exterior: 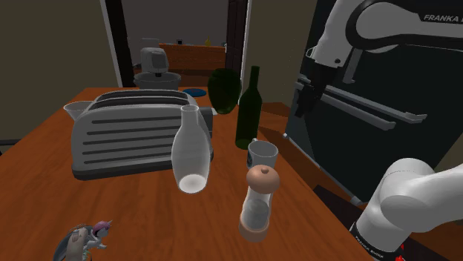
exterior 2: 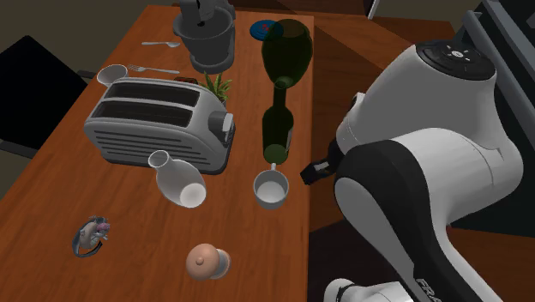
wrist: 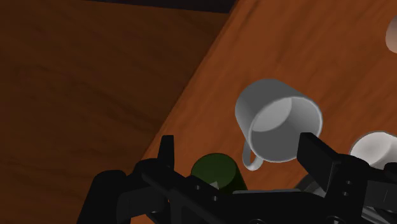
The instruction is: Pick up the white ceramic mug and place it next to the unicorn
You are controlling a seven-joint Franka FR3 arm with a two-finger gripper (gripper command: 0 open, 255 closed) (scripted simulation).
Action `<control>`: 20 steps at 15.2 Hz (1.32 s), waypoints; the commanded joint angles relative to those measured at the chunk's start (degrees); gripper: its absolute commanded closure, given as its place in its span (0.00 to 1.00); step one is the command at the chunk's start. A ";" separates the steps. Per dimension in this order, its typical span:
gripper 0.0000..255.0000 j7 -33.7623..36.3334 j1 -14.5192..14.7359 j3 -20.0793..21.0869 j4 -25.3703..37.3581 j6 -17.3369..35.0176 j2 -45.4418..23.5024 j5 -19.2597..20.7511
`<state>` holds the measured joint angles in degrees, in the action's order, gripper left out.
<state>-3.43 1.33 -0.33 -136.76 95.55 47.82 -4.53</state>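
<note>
Here the white mug [wrist: 280,121] stands upright and empty on the wooden table [wrist: 318,51], just beside the dark green bottle [wrist: 216,173] and well apart from the unicorn [exterior: 89,239]. The gripper [wrist: 239,147] hangs above mug and bottle, its fingers wide apart, holding nothing.

White arm [exterior: 404,196] bent high at elbow, forearm reaching down. Black gripper [wrist: 239,151] pointing downward, fingers [wrist: 167,153] spread apart, clasping nothing.
</note>
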 commanded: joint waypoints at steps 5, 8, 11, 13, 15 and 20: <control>0.00 2.82 0.62 2.97 -4.10 7.24 -3.35 -1.49; 0.00 4.93 1.10 5.21 -6.38 12.85 -6.83 -2.50; 0.00 7.07 1.53 7.47 -7.94 18.54 -11.12 -3.35; 0.00 7.53 1.63 8.06 -8.77 20.63 -12.42 -3.58; 0.00 7.51 1.69 8.24 -9.92 22.34 -12.98 -3.72; 0.00 7.44 1.82 8.66 -12.38 26.36 -14.53 -4.05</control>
<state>3.99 3.11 8.23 -148.71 121.19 33.54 -8.51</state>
